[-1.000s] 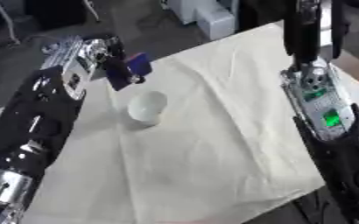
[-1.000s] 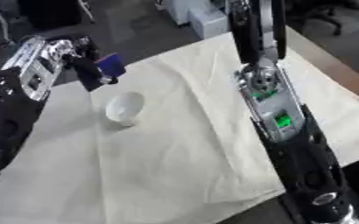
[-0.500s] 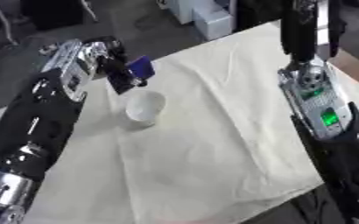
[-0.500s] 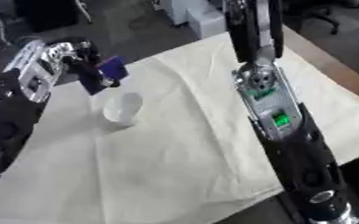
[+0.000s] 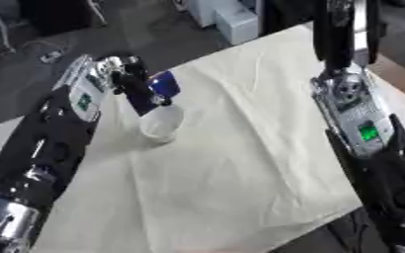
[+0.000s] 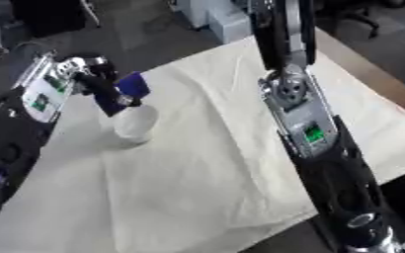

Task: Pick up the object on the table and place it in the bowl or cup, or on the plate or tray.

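My left hand (image 5: 130, 79) hangs over the table's left part with its fingers curled round a small dark blue object (image 5: 164, 84). Directly below it stands a white cup (image 5: 161, 122) on the cream cloth (image 5: 240, 148); the blue object sits just above the cup's rim. My right arm (image 5: 357, 118) rises along the right side, and its hand reaches the top edge of both views.
The cloth covers the table, with its far edge running diagonally past the cup. A bare wooden table edge (image 6: 370, 74) shows at the right. White boxes (image 5: 232, 20) stand on the dark floor beyond the table.
My left hand has carried the blue object rightward and down, from left of the cup to just over its rim. The right arm has stayed put.
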